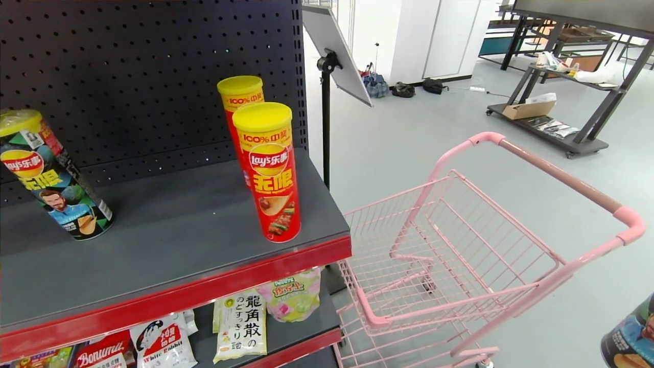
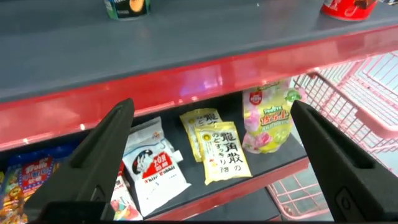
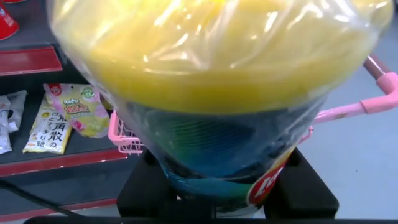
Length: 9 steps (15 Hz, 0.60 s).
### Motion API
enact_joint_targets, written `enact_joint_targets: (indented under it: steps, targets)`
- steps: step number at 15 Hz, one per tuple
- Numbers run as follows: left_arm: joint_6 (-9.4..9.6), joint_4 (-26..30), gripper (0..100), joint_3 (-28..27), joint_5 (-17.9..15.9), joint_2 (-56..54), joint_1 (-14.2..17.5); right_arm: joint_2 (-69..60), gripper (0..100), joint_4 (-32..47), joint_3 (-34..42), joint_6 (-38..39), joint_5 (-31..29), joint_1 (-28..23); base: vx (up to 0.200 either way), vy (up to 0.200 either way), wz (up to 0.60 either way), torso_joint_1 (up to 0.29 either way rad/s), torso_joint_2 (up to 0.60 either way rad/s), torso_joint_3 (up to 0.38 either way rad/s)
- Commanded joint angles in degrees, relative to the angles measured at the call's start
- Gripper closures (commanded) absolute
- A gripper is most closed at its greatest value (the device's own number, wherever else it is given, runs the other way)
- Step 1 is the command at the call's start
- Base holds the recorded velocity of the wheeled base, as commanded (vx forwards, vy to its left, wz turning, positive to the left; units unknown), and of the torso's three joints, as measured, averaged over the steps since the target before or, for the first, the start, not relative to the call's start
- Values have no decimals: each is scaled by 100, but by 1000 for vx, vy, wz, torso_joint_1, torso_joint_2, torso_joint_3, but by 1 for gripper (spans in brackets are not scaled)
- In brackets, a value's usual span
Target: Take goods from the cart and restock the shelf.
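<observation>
One can (image 1: 631, 335) cut off, btm-right

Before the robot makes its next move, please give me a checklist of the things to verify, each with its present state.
1. Can held in right gripper: ok.
2. Firmness of that hold: cannot tell.
3. Free room on shelf beside red cans: ok.
4. Red cans upright: ok.
5. Left gripper open and empty: ok.
6. More goods in cart: not ok, it looks empty.
</observation>
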Motion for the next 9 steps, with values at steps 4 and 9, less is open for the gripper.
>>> enact_joint_targets:
  steps: [4,9]
  targets:
    - [-2,6,0,0,-2,5,2,11,100,-1,170,-113,-62,2,0,0,450,49,-101,-62]
    - [-2,6,0,0,-2,5,2,20,100,-10,196,-131,-62,2,0,0,600,8,-3,-1]
